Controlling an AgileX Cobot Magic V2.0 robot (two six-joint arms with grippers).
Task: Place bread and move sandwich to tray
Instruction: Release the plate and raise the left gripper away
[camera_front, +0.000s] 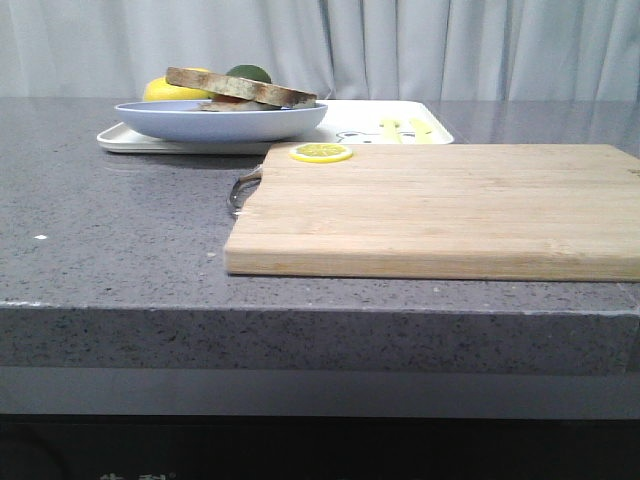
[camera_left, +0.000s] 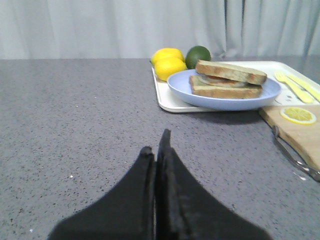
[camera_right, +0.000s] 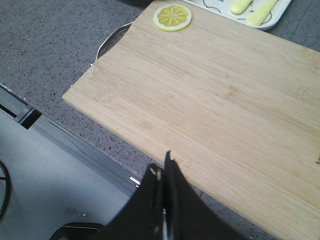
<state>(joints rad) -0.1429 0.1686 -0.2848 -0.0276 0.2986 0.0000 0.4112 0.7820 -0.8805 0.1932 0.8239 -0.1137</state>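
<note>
left gripper (camera_left: 156, 150) closed, empty, over bare counter | sandwich (camera_left: 227, 80) on blue plate (camera_left: 225, 100) on tray (camera_left: 170, 100), at its 1 o'clock, long axis crosswise, left arm nearer | right gripper (camera_right: 162, 172) closed, empty, above cutting board (camera_right: 225, 100)

The worktop (camera_front: 120, 220) is grey speckled stone with a straight front edge. Directly on it lie two things: a cream-white tray (camera_front: 120, 138) at the back left, and a light wooden cutting board (camera_front: 440, 210) in front, with a metal handle (camera_front: 243, 190).
</note>
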